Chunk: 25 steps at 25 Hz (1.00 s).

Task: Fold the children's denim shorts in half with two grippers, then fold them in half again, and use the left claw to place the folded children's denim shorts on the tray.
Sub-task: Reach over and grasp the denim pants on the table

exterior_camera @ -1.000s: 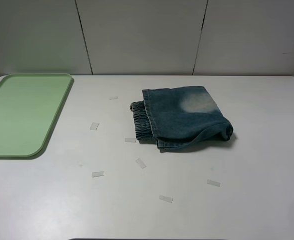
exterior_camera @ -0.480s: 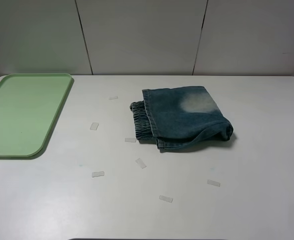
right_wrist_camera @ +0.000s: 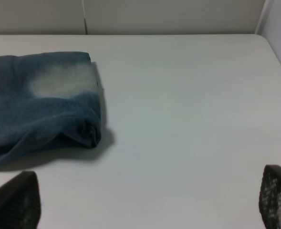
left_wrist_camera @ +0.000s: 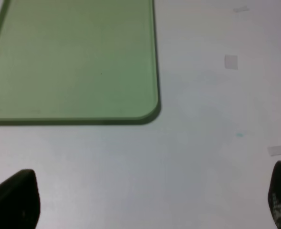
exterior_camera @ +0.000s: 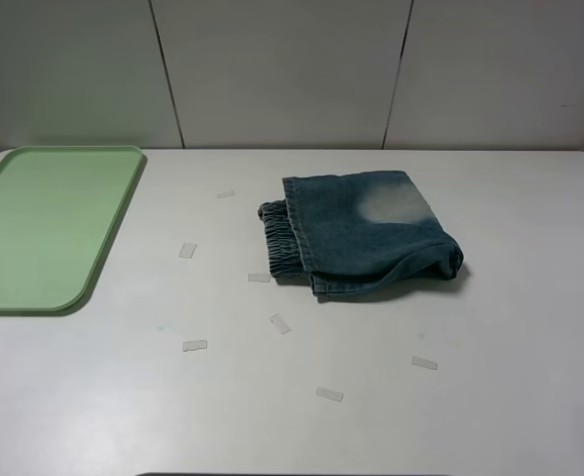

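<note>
The pale green tray point(exterior_camera: 44, 223) lies at the far left of the table point(exterior_camera: 272, 426) with nothing on it. The left wrist view looks down on the tray's near corner. The left hand point(left_wrist_camera: 147, 200) is spread wide and empty, with one black fingertip at each lower corner of that view and only bare table between them. Neither arm shows in the high view, so both seem to be held back at the table's near side.

Small pale tape scraps point(exterior_camera: 187, 250) are scattered over the middle of the table, well clear of the tray.

Right of centre lie the shorts point(exterior_camera: 366, 243), well apart from the tray, as a compact, roughly square bundle. The gathered waistband point(exterior_camera: 280, 246) peeks out along its left edge, a pale patch point(exterior_camera: 396, 205) faces up, and a thick rounded fold forms its right end. From this, both folds look finished, though the layers underneath cannot be counted.

The right hand point(right_wrist_camera: 145, 198) is also spread wide and holds nothing. It hangs over bare table near the bundle's right end.

What appears to remain is the transfer. The left hand would have to reach across to the bundle and pinch all the layers together, probably at the waistband edge nearest it. It would then lift without letting the fold slip open and set the bundle down inside the tray's rim.
</note>
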Available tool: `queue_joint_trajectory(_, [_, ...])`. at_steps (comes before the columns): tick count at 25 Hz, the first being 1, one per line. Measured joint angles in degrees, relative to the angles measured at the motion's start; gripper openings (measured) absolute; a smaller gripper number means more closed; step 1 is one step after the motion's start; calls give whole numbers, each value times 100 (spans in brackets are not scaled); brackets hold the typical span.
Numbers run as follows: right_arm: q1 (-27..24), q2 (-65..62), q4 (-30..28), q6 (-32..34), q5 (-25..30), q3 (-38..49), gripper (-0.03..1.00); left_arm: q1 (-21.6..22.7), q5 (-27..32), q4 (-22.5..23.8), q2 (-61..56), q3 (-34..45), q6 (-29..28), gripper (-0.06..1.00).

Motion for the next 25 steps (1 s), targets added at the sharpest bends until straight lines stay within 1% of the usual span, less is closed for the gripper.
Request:
queue_joint_trajectory(13, [0,0,0,0,0,0,69,0,0,0,0,0,2,95])
queue_joint_trajectory(17, [0,0,0,0,0,0,69,0,0,0,52,-32,141,95])
queue_joint_trajectory(21, [0,0,0,0,0,0,69,0,0,0,819,-311,141,95])
queue_joint_trajectory(23, [0,0,0,0,0,0,69,0,-13,0,1436,-506,141,95])
queue_joint_trajectory(25, [0,0,0,0,0,0,69,-9,-158,-34,2042,-663,141,95])
